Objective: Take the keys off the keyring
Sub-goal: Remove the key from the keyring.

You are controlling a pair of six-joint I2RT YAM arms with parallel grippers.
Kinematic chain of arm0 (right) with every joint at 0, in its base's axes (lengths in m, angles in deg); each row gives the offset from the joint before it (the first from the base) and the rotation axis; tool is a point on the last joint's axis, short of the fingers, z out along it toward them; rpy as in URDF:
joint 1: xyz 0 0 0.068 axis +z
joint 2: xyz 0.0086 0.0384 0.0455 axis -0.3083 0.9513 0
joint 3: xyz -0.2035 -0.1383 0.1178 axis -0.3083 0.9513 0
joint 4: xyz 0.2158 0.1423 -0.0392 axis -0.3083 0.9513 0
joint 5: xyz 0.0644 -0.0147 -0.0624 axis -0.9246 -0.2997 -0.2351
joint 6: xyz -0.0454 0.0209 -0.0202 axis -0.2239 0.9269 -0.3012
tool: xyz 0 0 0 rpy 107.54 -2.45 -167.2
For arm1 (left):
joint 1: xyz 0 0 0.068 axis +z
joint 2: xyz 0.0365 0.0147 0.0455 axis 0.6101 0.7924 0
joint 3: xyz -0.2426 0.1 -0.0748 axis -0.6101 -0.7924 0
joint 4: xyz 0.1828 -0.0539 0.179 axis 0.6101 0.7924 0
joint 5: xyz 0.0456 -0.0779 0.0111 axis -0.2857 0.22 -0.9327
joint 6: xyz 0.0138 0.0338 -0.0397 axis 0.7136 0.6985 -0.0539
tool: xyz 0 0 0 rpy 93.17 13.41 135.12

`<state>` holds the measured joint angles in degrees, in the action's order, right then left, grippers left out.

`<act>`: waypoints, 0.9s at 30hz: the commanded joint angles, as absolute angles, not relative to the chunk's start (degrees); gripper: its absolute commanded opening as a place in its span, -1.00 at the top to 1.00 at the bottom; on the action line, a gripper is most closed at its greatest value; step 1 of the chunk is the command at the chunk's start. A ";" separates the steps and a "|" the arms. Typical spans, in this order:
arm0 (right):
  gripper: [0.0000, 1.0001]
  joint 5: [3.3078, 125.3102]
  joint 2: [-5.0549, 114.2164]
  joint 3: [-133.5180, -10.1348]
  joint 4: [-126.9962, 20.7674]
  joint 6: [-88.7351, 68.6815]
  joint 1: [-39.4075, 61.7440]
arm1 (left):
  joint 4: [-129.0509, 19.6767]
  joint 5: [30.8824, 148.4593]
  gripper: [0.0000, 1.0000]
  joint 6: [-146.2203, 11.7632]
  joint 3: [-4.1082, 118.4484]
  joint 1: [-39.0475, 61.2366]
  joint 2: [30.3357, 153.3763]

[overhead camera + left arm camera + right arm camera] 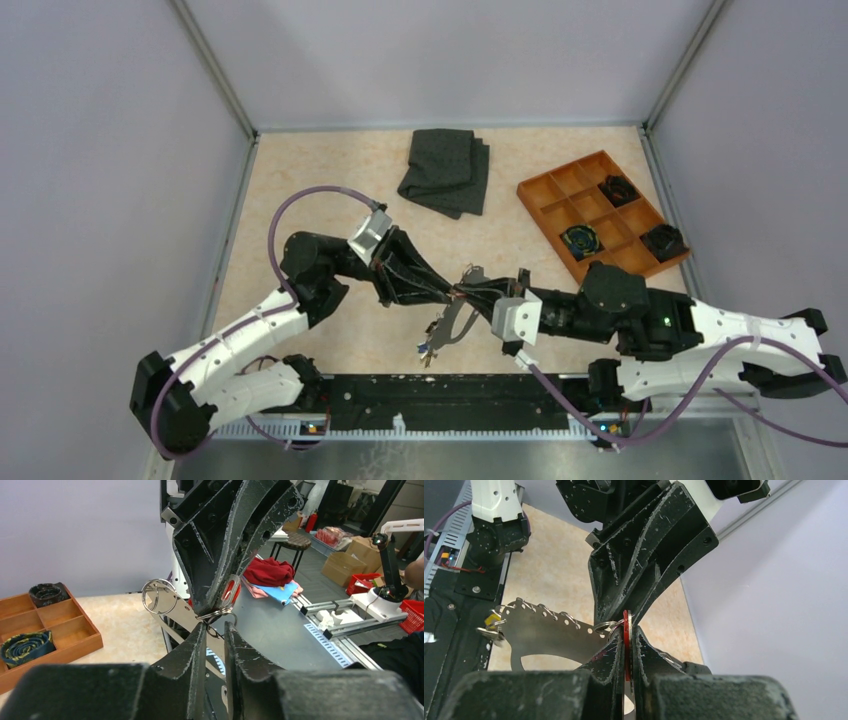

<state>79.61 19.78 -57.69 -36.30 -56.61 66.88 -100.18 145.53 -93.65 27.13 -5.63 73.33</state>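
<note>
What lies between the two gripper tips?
In the right wrist view, a red key stands edge-on, pinched in the right gripper. A small metal ring sits beside it at the left gripper's tips.

Beige table (300, 190), dark cloth (445, 172), orange tray (590, 205)

Both arms reach inward, high, tips meeting nose-to-nose at centre front. L gripper (216, 629): jaws narrow, slim gap btwn. R gripper (628, 632): clamped tight on red key (626, 647).

red key (626, 630) mostly hidden, other keys (428, 350) indistinct
</note>
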 commanded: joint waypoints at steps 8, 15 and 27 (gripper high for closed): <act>1.00 81.50 20.02 -57.84 -42.98 -57.71 66.44 | -100.87 143.17 0.77 -93.18 26.74 -6.53 72.80; 1.00 87.21 20.55 -56.41 -45.87 -59.27 66.46 | -96.22 140.37 1.00 -90.30 26.82 -6.53 70.75; 1.00 94.18 21.49 -54.54 -46.69 -62.60 66.50 | -76.52 129.29 1.00 -77.45 27.30 -6.53 61.72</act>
<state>88.31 21.71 -54.67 -43.19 -60.87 66.92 -80.13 130.07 -81.60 26.71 -5.65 64.44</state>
